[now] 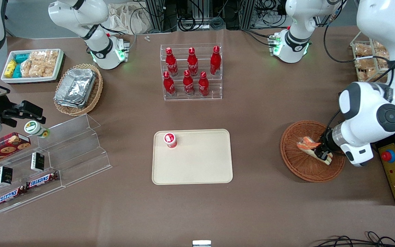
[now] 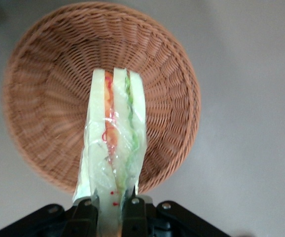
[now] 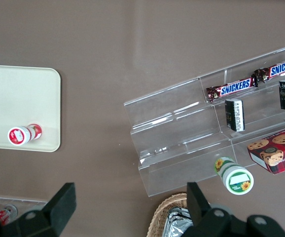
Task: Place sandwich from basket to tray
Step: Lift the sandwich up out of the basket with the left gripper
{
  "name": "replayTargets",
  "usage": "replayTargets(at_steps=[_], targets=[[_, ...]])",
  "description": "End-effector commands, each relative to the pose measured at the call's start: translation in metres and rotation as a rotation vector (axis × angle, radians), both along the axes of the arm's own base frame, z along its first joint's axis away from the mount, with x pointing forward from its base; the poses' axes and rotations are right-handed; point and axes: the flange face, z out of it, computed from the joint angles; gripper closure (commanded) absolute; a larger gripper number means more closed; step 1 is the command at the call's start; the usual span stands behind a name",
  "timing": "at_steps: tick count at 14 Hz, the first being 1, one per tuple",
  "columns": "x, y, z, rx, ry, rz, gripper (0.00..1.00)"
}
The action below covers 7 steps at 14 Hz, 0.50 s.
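Note:
The sandwich [image 1: 311, 146] [image 2: 116, 133], a wrapped white-bread wedge with orange and green layers, hangs a little above the round reddish-brown basket [image 1: 300, 163] [image 2: 44, 98]. My gripper [image 1: 322, 151] [image 2: 110, 207] is shut on the sandwich's wide end, over the basket's part nearest the working arm. The basket holds nothing else that I can see. The beige tray [image 1: 197, 164] [image 3: 14, 98] lies at the table's middle, well off toward the parked arm from the basket.
A small red-and-white bottle [image 1: 170, 140] [image 3: 23, 134] stands on the tray's corner. A clear rack of red bottles [image 1: 190, 72] stands farther from the camera than the tray. A yellow control box [image 1: 394, 171] lies beside the basket. Stepped acrylic shelves [image 1: 63, 154] hold snacks.

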Motion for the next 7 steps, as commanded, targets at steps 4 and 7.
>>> replayTargets(at_steps=[4, 7], targets=[[-0.007, -0.063, 0.110, -0.015, 0.068, -0.359, 1.00], [-0.013, -0.107, 0.151, -0.057, 0.006, -0.519, 1.00]])
